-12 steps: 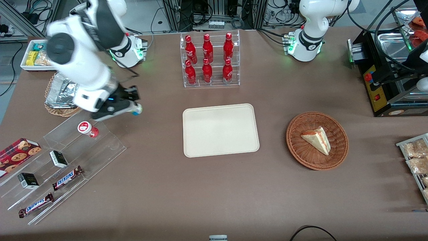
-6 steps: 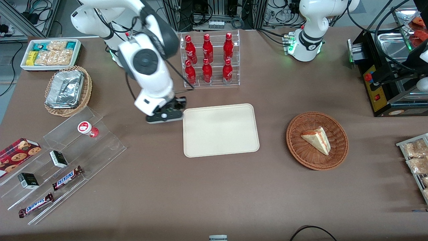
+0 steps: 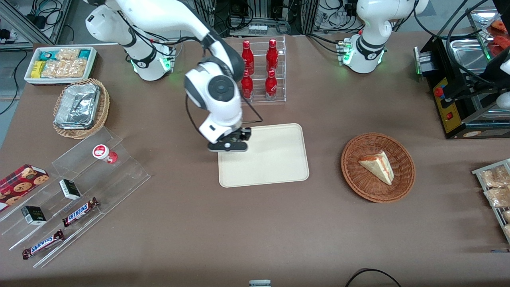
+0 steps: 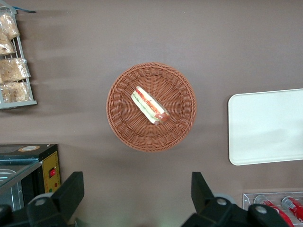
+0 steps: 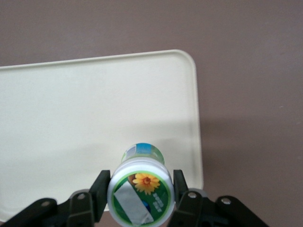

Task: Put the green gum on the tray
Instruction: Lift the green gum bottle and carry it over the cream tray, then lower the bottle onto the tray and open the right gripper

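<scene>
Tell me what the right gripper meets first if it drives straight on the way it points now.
Probably the tray: the gripper, shut on the green gum, points down over the tray near its rim, so the bottle's base would likely touch first. The height is unclear.

the brown worktop [image 3: 255, 223] carried the cream tray [image 3: 275, 163] near its middle. from the tray, a clear rack of red bottles [image 3: 261, 71] stood at 12 o'clock, and a round wicker basket [image 3: 402, 185] with a sandwich wedge lay at 3 o'clock. a clear stepped stand [image 3: 85, 187] with snack bars sat at about 8 o'clock, a cookie box [image 3: 20, 181] beside it. a foil-lined basket [image 3: 79, 109] and a white snack bin [image 3: 59, 63] lay at 10 o'clock. the pincer [image 3: 228, 146] hung over the tray's edge toward the working arm's end, clamped on the green gum [image 5: 142, 189].
</scene>
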Robot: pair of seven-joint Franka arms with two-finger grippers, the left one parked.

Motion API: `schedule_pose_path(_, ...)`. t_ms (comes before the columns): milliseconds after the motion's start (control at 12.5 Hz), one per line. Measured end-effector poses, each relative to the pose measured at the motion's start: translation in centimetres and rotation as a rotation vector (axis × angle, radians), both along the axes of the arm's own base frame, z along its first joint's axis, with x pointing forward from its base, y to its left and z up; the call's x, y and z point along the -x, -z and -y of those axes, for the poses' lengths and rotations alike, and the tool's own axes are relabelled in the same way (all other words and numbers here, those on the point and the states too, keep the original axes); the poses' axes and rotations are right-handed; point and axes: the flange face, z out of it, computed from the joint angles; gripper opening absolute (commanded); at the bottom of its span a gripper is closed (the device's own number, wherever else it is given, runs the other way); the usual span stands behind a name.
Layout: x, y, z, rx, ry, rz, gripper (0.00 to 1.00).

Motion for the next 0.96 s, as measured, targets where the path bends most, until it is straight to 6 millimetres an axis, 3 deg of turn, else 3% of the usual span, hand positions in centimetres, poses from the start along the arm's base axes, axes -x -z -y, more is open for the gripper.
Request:
schedule_pose_path(240, 1.9, 3.5, -4.5, 0.005, 0.015, 0.014, 0.0)
schedule_pose_path(640, 1.3, 6.9, -5.4, -0.005, 0.02, 0.039, 0.0)
schedule_pose_path(960, 1.5, 7.6, -6.4, -0.019, 0.009, 0.055, 0.0)
